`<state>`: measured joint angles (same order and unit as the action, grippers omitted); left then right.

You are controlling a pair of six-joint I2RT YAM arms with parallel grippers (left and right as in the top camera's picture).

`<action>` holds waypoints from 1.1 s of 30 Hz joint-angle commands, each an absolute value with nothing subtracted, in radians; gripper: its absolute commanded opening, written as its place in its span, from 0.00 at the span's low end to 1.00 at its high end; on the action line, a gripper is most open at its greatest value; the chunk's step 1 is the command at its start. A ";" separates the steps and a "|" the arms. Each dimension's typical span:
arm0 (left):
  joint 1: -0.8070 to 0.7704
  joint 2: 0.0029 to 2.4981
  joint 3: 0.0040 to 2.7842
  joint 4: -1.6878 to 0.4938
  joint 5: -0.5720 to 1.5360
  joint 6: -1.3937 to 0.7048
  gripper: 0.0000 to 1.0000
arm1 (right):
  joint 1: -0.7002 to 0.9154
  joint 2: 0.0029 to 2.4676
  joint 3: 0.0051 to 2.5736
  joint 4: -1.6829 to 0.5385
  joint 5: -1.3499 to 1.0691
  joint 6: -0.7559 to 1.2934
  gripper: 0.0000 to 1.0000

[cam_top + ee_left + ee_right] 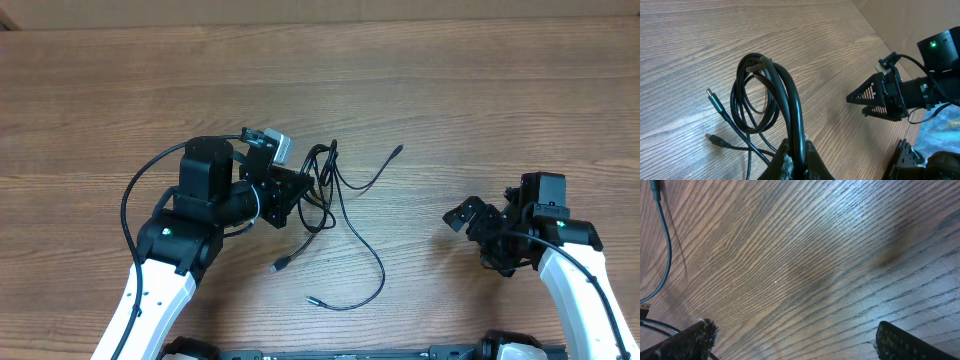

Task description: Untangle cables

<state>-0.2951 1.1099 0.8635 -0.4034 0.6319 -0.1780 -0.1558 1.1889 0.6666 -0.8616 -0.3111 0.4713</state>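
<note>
Wooden table (450, 90) with strong grain filled all three views, and nothing lay on it except the cables (330, 190). I take their bundle as the reference point. The left gripper (797, 161) sat at the left edge of the bundle, with its fingers pressed together on several looped strands; in the left wrist view these loops rose out of the closed fingers and bent over in an arch. From the bundle, loose strands ran out over the wood: one plug end (398, 150) lay up and to the right of it, and two more (278, 267) (312, 299) lay below it. The right gripper (795, 342) was well apart from the bundle, to its right, with its jaws fully spread and nothing between them; only bare wood showed under it.

By my judgement, the task was at an early step: one arm anchored the knot and the other was not yet engaged. The next move probably called for the right gripper to approach the bundle, close on one single loose strand near its plug, and draw it away from the loops without dragging the whole bundle.
</note>
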 commanded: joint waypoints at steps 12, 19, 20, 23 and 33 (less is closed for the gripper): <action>-0.302 1.098 0.867 -0.400 0.617 -0.179 0.04 | -0.157 1.190 0.675 -0.857 -0.316 0.473 1.00; -0.302 1.098 0.867 -0.439 0.551 -0.168 0.04 | -0.157 1.190 0.675 -0.858 -0.316 0.473 1.00; -0.302 1.098 0.867 -0.447 0.551 -0.155 0.04 | -0.157 1.190 0.675 -0.858 -0.316 0.473 1.00; -0.302 1.098 0.867 -0.488 0.552 -0.108 0.04 | -0.157 1.190 0.675 -0.857 -0.316 0.473 1.00; -0.302 1.097 0.867 -0.533 0.952 0.164 0.04 | -0.157 1.190 0.675 -0.702 -0.316 0.474 1.00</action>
<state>-0.2951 1.1099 0.8635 -0.5529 0.7189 0.0238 -0.1558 1.1889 0.6662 -0.7395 -0.3111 0.4725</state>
